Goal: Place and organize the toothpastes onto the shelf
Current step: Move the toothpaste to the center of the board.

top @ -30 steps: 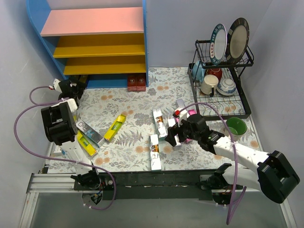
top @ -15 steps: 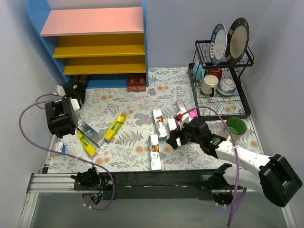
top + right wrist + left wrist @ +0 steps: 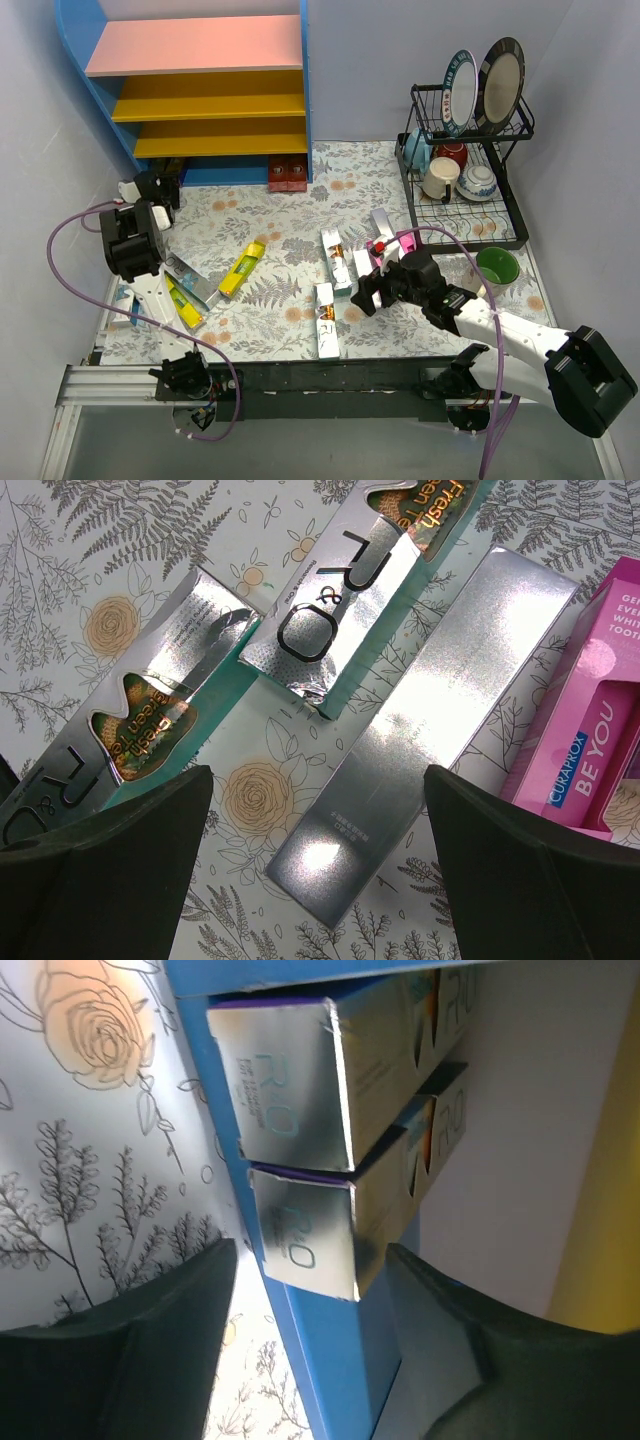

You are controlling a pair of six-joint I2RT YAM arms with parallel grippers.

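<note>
Upper centre of the left wrist view, two silver toothpastes [image 3: 300, 1110] lettered "R.O" sit together in the shelf [image 3: 320, 1370] bottom. The left jaws stand parted and empty before them. The right jaws are spread wide above a plain silver box [image 3: 420, 720], which lies between "R&O" boxes [image 3: 330, 620] and pink "CURAPROX BE YOU" [image 3: 580, 730].

toothpaste boxes, shelf and crockery, counted
one shelf [image 3: 200, 45]; two dark red boxes [image 3: 287, 173] at its foot and, in the left wrist view, two stacked silver boxes [image 3: 300, 1080] there; on the table [image 3: 290, 215], five loose silver boxes [image 3: 335, 255], two yellow boxes [image 3: 242, 270] and one pink box [image 3: 590, 710]; one dish rack [image 3: 505, 243] with two plates [image 3: 460, 85] and four cups [image 3: 440, 178]; one green cup [image 3: 497, 265] beside it.
</note>
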